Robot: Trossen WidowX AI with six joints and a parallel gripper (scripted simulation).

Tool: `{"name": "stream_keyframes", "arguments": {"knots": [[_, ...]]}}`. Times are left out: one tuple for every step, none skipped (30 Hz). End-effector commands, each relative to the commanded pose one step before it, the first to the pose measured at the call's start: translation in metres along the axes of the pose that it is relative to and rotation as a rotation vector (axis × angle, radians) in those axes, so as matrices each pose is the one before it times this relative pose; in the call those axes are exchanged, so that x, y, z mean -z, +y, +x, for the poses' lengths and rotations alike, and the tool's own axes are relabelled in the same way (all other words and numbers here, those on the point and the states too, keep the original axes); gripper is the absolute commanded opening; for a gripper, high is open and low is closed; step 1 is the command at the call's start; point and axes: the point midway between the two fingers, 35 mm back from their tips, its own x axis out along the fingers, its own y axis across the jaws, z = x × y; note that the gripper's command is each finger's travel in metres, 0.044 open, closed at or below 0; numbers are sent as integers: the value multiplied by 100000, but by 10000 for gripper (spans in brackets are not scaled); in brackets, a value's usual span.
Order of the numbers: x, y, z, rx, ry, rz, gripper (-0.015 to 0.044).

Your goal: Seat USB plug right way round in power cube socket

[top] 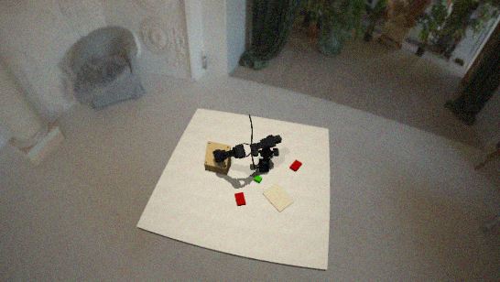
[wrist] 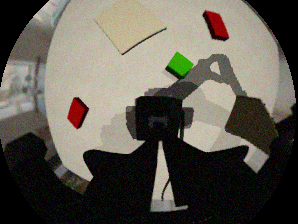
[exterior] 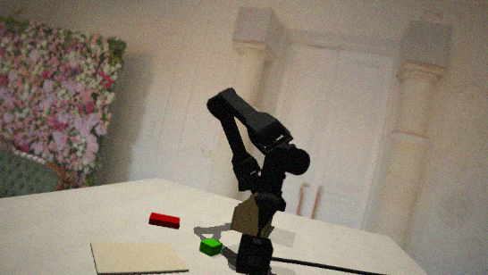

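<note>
Between the gripper's (wrist: 160, 137) closed fingers, the USB plug (wrist: 160, 121).

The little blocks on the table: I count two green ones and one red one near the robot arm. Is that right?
Not quite. It's the other way round: two red blocks and one green block, as the top view shows. They do lie near the robot arm.

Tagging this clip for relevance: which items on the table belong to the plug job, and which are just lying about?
Job items:
- power cube
- gripper, closed on the USB plug over the cube's top; the plug is hidden between the fingers

Lying about:
- two red blocks
- green block
- cream flat pad
</note>
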Motion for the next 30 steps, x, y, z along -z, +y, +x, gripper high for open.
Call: {"name": "stream_keyframes", "arguments": {"knots": [[4,-60,145,92,-346,-550,0],[0,0,12,0,-1,0,0],[0,0,12,0,-1,0,0],[0,0,12,0,-1,0,0],[0,0,12,0,-1,0,0],[0,0,12,0,-1,0,0],[0,0,12,0,-1,0,0],[0,0,12,0,-1,0,0],[0,0,12,0,-1,0,0],[0,0,12,0,-1,0,0],[0,0,12,0,-1,0,0],[0,0,12,0,-1,0,0],[0,0,12,0,-1,0,0],[0,0,12,0,-1,0,0],[0,0,12,0,-1,0,0],[0,0,12,0,-1,0,0],[0,0,12,0,-1,0,0],[0,0,12,0,-1,0,0],[0,0,12,0,-1,0,0],[0,0,12,0,-1,0,0],[0,0,12,0,-1,0,0],[0,0,12,0,-1,0,0],[0,0,12,0,-1,0,0],[0,0,12,0,-1,0,0],[0,0,12,0,-1,0,0],[0,0,12,0,-1,0,0],[0,0,12,0,-1,0,0],[0,0,12,0,-1,0,0],[0,0,12,0,-1,0,0],[0,0,12,0,-1,0,0]]}}
